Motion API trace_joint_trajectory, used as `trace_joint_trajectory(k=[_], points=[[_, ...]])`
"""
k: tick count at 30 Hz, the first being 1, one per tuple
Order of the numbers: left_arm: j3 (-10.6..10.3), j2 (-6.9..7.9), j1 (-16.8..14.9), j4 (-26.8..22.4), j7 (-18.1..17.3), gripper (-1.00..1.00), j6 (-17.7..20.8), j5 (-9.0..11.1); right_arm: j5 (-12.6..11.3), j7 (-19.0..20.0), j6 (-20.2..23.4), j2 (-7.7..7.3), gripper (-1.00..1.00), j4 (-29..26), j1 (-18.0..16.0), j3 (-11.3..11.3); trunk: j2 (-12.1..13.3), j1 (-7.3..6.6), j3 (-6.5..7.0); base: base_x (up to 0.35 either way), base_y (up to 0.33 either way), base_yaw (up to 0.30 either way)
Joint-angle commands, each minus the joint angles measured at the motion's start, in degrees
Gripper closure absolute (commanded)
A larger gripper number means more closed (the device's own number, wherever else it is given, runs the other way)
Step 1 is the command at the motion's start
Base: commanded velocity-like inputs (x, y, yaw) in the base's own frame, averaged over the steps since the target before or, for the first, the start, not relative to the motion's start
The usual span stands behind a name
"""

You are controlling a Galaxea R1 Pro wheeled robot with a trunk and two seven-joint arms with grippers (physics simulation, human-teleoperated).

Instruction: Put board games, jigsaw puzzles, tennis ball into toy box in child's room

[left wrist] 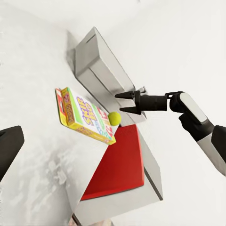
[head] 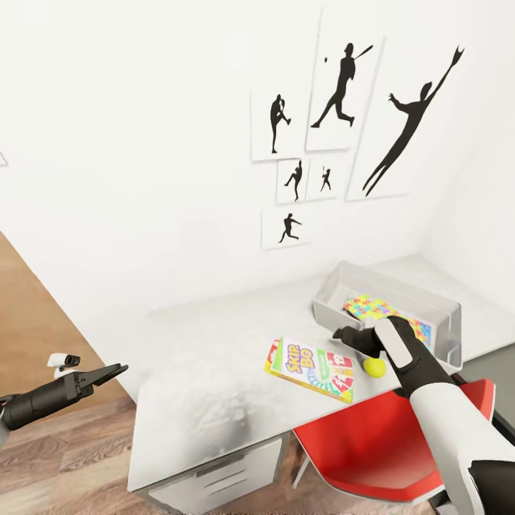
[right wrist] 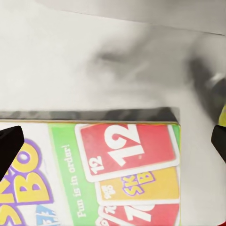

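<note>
A board game (head: 311, 370), a flat "Skip-Bo" box with yellow edges, was seen lying flat on the table (head: 207, 379), near its front edge. The tennis ball (head: 373, 367) was noted on the tabletop just beside the box's right-hand end, between the box and the toy box (head: 447, 336). The toy box, a light-grey tray, was set toward the table's far right corner by the wall, apart from the board game; a jigsaw puzzle (head: 375, 309) was seen lying inside it, partly hidden by the right arm.

The right gripper (head: 343, 333) was held over the tabletop between the board game and the toy box, above the ball; in the left wrist view its fingers (left wrist: 123, 95) were spread apart with nothing between them. In the right wrist view the board game's printed lid (right wrist: 117, 169) was seen close below.

The left gripper (head: 114, 372) was held out past the table's left end, over the wood floor (head: 43, 458), well apart from the toys; its jaws were spread open and empty. A red chair (head: 379, 443) was noted tucked under the table's right side. Athlete silhouette pictures (head: 343, 93) were hung on the white wall above.
</note>
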Motion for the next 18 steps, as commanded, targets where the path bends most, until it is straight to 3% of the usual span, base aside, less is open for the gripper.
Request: trace_joint_trajectory(k=[1, 18], points=[[0.0, 0.01, -0.04, -0.01, -0.23, -1.0, 0.61, -0.03, -0.59, -0.53, 0.09, -0.05, -1.0, -0.06, -0.05, 0.18, -0.12, 0.03, -0.21, 0.0, 0.0, 0.0], [0.0, 0.01, -0.04, -0.01, -0.23, -1.0, 0.61, -0.02, -0.59, -0.5, 0.1, 0.02, -1.0, 0.23, -0.05, 0.18, -0.12, 0.03, -1.81, 0.0, 0.021, 0.0]])
